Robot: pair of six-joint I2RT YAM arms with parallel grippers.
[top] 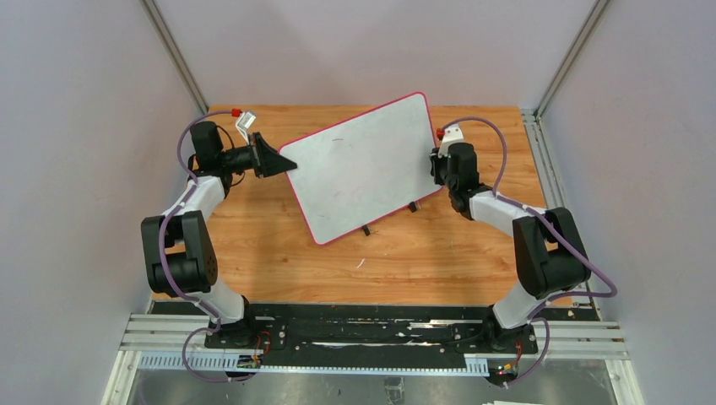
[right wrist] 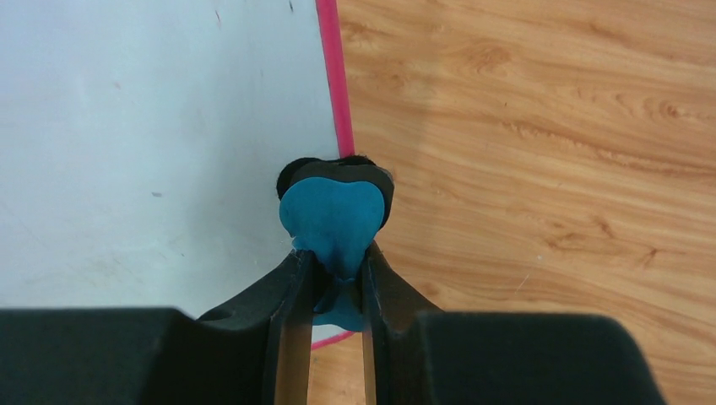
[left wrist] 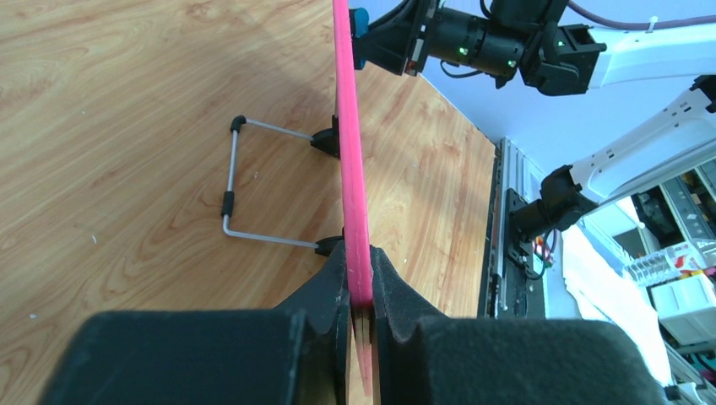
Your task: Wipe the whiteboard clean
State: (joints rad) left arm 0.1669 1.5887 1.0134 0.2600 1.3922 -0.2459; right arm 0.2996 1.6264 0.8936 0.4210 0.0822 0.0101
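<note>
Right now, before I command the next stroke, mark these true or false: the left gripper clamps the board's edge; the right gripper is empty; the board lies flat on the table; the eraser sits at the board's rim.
1. The left gripper clamps the whiteboard edge: true.
2. The right gripper is empty: false, it pinches the blue eraser.
3. The board lies flat: false, it is propped on its wire stand.
4. The eraser sits at the rim: true.
</note>
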